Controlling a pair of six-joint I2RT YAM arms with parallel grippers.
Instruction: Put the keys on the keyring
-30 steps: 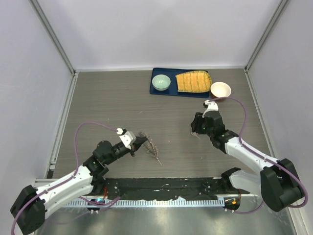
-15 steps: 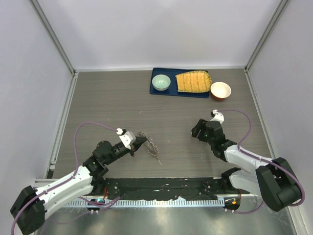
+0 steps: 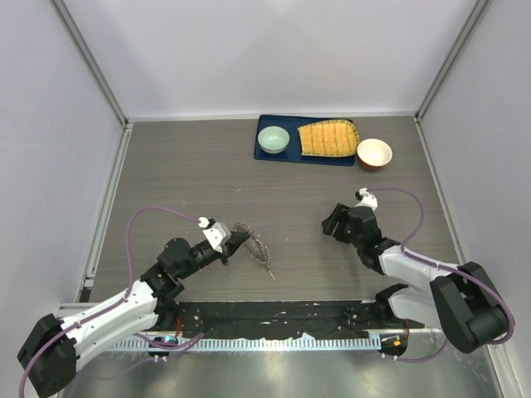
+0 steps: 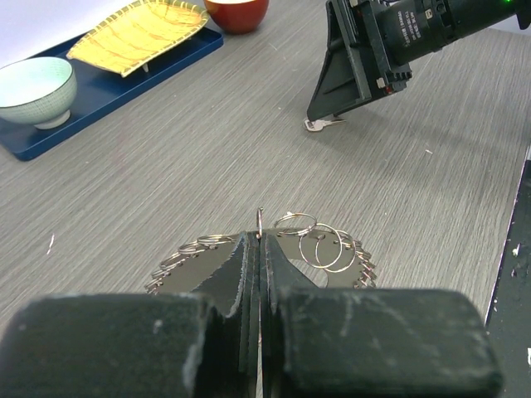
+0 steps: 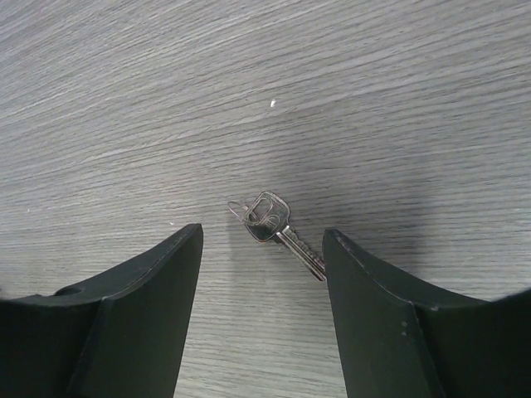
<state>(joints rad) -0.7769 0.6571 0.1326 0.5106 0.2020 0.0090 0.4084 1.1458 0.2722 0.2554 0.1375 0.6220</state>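
Right claw (image 5: pixel 261 236) gapes above the key (image 5: pixel 278 228) — flat on the table (image 5: pixel 373 99), off-centre.

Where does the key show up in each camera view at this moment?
Top external: not discernible; hidden under the right gripper, right of centre.
Left wrist: key upper right of centre, lying just beneath that gripper's tips.
Right wrist: key at centre, between the open fingers.
Shared landmark: the right gripper, seen in all three views.

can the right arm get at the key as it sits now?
Probably yes: the right arm's jaws stand open either side of the key, lying flat on the table, nothing between. Thin, flat key may be hard to pinch.
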